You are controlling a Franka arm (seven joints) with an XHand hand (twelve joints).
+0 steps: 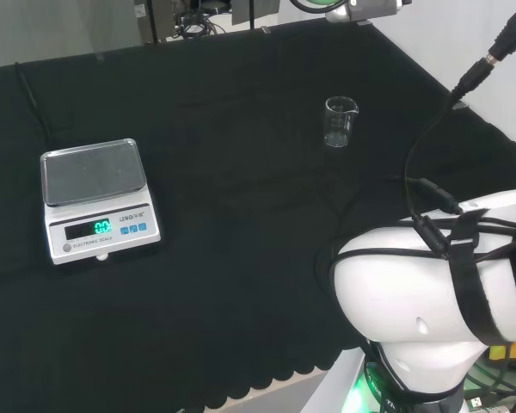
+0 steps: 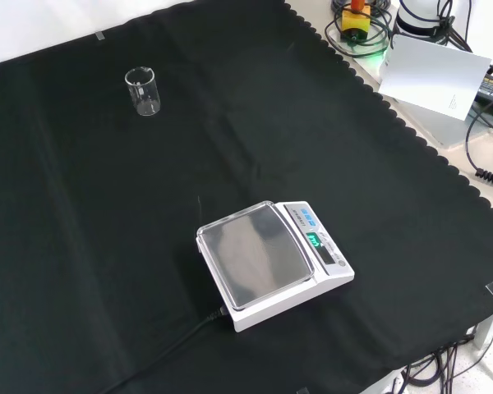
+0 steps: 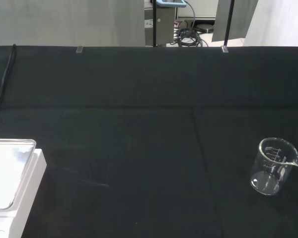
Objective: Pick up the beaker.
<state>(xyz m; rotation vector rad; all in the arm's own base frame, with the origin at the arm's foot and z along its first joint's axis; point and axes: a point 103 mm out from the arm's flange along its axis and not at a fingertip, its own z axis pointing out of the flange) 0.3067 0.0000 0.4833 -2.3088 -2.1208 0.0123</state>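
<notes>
Whether the hand's fingers were spread or curled could not be told. The arm's big white link (image 1: 430, 284), wrapped in black cables and straps, stood at the lower right of the head view.

The beaker (image 1: 340, 121) stood upright on the black cloth (image 1: 241, 215), with nothing touching it. In the head view it was up and to the left of the arm's link, well apart from it. In the front view the beaker (image 2: 143, 90) sat near the upper left, far from the bench's scalloped edge. In the wrist view the beaker (image 3: 275, 165) showed as a clear glass with faint printed marks on its wall and a small pouring lip at its rim; it looked empty.

A white scale (image 1: 97, 200) with a grey metal pan and a lit green display rested on the cloth, well apart from the beaker. In the head view it lay at the left; in the front view the scale (image 2: 271, 261) was lower and nearer the middle, with a dark cord running off from it toward the bottom left. A corner of the scale (image 3: 15, 191) also showed in the wrist view, across the cloth from the beaker.
</notes>
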